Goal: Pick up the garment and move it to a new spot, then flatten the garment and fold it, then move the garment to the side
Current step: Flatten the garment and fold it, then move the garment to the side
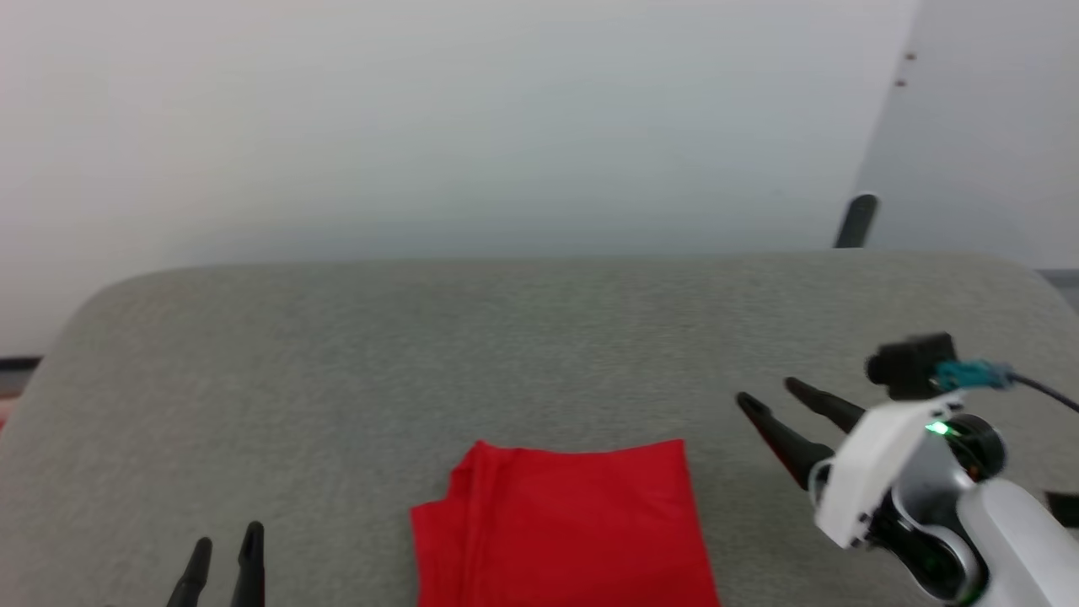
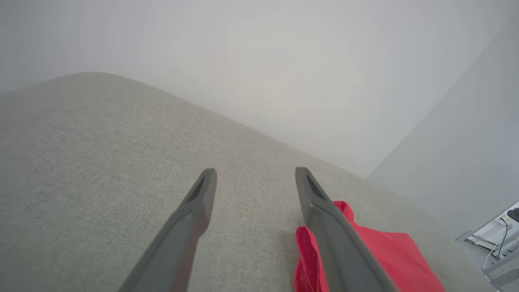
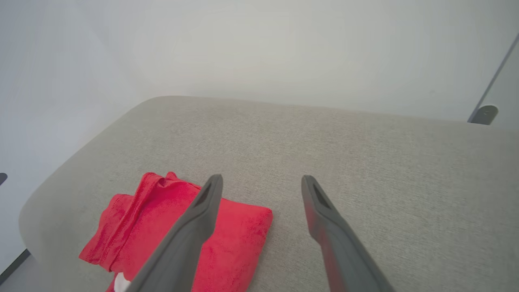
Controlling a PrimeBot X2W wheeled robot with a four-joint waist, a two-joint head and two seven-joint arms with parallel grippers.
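On the grey padded surface [image 1: 506, 337], near its front edge, lies the garment [image 1: 565, 523], folded into a flat red rectangle, with layered fold edges along its left side. The head view cuts off its near part at the bottom of the picture.

The left pincer [image 1: 228, 537] sits at the lower left, well clear of the garment, and its fingers look close together from above. The left wrist view settles the matter: the pincer [image 2: 255, 172] is released, fingers spread with bare fabric between them. There one finger crosses in front of the garment's [image 2: 389, 255] corner, and contact cannot be judged.

The right pincer [image 1: 766, 391] hangs to the garment's right, apart from it, also released and holding nothing. From its own wrist, the garment [image 3: 239, 239] looks plump rather than flat, and a small white patch [image 3: 119, 282] peeks out at its near edge.

A dark post [image 1: 856, 221] stands behind the surface's far right corner. Pale gear with cables [image 2: 502, 243] appears at the left wrist view's lower right.
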